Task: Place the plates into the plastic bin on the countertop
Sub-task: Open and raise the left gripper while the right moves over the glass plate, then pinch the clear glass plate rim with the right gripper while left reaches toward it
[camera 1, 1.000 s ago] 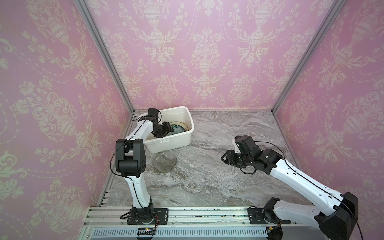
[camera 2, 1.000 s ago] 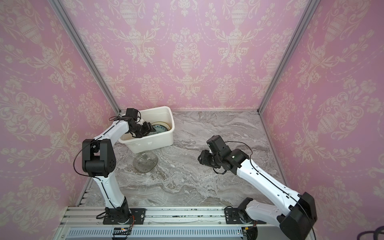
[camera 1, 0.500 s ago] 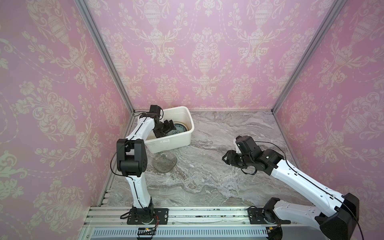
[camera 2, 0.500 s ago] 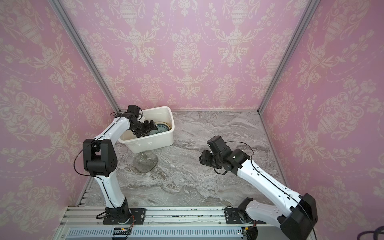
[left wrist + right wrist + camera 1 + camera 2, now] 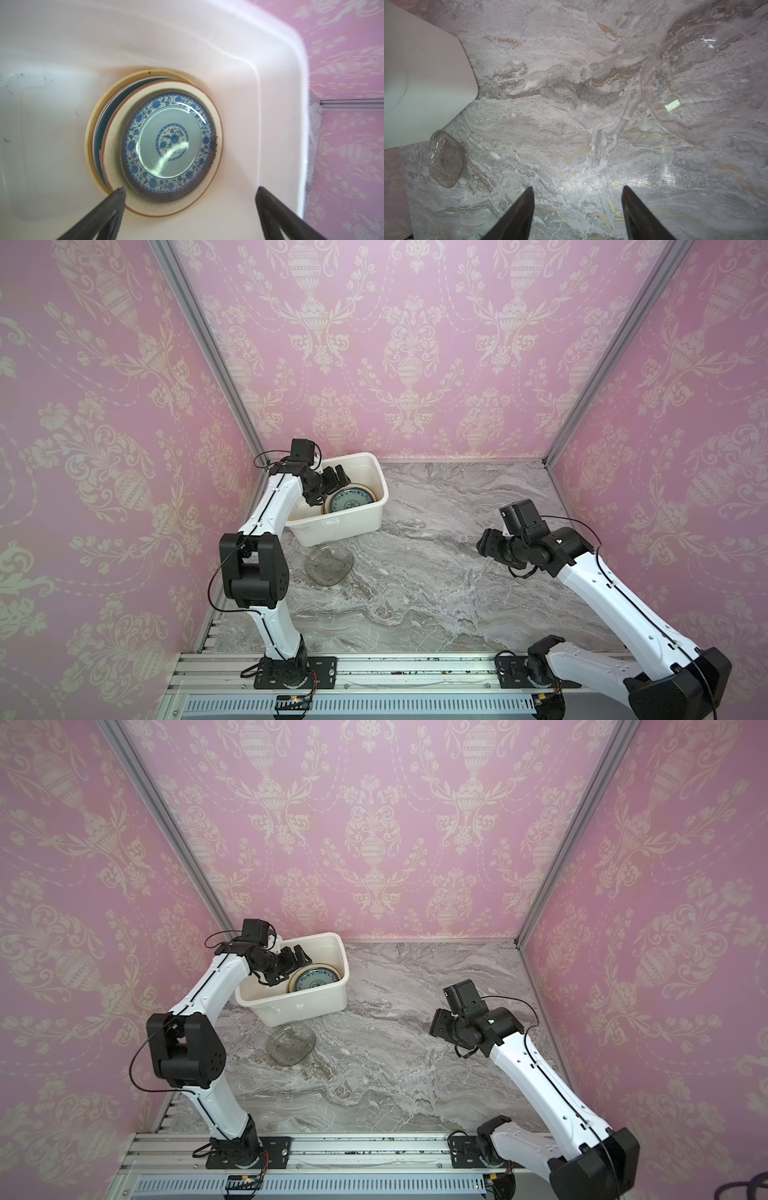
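Note:
The white plastic bin (image 5: pixel 338 518) (image 5: pixel 303 1006) stands at the back left of the countertop (image 5: pixel 436 580). Inside it a stack of several plates leans on the bin wall. The blue-patterned plate (image 5: pixel 169 141) (image 5: pixel 349 499) is uppermost, on a cream plate (image 5: pixel 116 166) with a yellow one (image 5: pixel 89 145) behind. My left gripper (image 5: pixel 191 189) (image 5: pixel 332 479) hangs open inside the bin just off the stack, holding nothing. A clear glass plate (image 5: pixel 329 568) (image 5: pixel 445 159) lies on the countertop before the bin. My right gripper (image 5: pixel 578 187) (image 5: pixel 484 541) is open and empty over the bare countertop at the right.
In the right wrist view a larger faint clear round rim (image 5: pixel 654 116) shows on the marble closer to that gripper. Pink patterned walls (image 5: pixel 415 344) close in the back and both sides. A metal rail (image 5: pixel 395 672) runs along the front edge.
My left gripper has opened wide inside the bin and drawn back slightly from the blue-patterned plate, which stays on the stack. My right gripper has opened wider and drifted slightly right.

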Action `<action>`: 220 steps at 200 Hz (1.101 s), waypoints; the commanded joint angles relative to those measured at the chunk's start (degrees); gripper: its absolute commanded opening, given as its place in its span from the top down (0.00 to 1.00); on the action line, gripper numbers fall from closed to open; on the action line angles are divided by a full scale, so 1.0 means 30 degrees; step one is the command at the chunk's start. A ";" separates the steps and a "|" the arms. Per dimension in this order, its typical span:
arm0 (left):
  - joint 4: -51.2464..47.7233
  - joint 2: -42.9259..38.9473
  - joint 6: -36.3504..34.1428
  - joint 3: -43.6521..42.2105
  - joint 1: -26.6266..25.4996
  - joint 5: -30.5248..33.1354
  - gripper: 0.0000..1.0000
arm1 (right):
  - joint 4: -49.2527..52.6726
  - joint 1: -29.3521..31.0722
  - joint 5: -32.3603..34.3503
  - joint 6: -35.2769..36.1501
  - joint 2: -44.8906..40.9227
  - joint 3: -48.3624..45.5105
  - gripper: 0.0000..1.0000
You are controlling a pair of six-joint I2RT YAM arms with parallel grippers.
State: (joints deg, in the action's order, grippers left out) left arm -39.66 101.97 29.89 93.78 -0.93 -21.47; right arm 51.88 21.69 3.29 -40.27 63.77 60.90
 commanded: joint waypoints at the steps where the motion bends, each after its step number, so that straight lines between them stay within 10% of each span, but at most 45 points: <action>1: 0.1768 -0.1608 0.0934 -0.0688 -0.0101 0.0130 0.01 | 0.1496 -0.0474 0.1706 0.1722 0.0511 0.0579 0.32; 73: 0.7248 -0.5972 0.1949 -0.4027 -0.1181 -0.1548 0.01 | 0.1311 -0.0986 0.2625 0.4751 0.5242 0.0681 0.32; 220: 0.5684 -1.0845 -0.9371 -0.8525 -1.2739 -0.0217 0.01 | -0.0588 -0.4017 0.0819 0.6444 1.2461 0.1928 0.46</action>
State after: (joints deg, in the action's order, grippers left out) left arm -21.93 69.80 7.73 70.57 -36.60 -22.57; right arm 50.81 10.74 6.59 -22.00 100.33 65.21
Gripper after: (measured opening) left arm 0.993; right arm 0.554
